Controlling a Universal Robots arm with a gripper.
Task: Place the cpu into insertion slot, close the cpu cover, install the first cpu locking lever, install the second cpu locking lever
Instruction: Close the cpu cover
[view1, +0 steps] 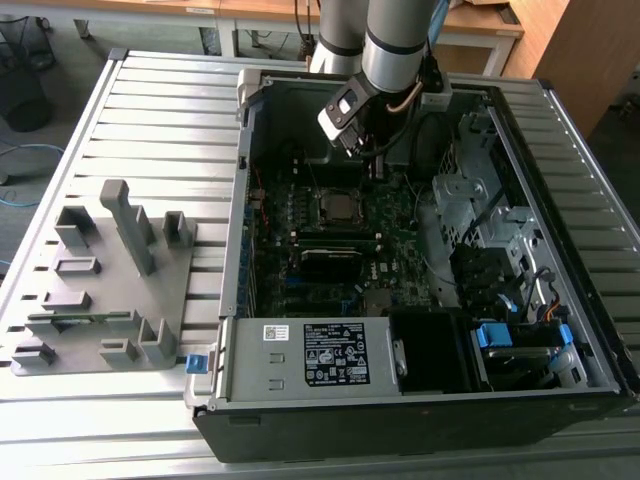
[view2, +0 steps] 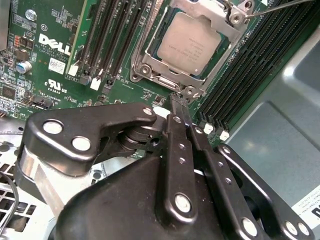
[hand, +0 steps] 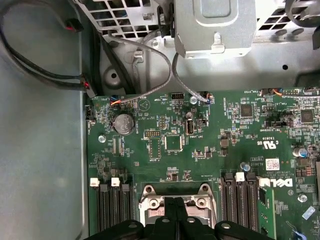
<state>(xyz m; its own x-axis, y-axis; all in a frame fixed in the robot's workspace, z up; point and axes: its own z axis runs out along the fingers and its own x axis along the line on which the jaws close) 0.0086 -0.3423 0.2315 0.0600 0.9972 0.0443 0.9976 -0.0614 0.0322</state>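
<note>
The cpu (view2: 189, 44) lies flat, metal top up, in the insertion slot (view2: 145, 70), with the cpu cover (view2: 215, 21) down around its edges. The second wrist view shows a thin locking lever (view2: 270, 7) by one corner. In the exterior view the arm (view1: 392, 50) reaches down into the computer case (view1: 400, 420). The gripper (view2: 176, 100) has its fingers together, tips at the socket's edge.

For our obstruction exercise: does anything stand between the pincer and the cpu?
Nothing visible does. In the second wrist view the shut pincer sits just beside the cpu cover, which frames the cpu, leaving its metal top bare.
</note>
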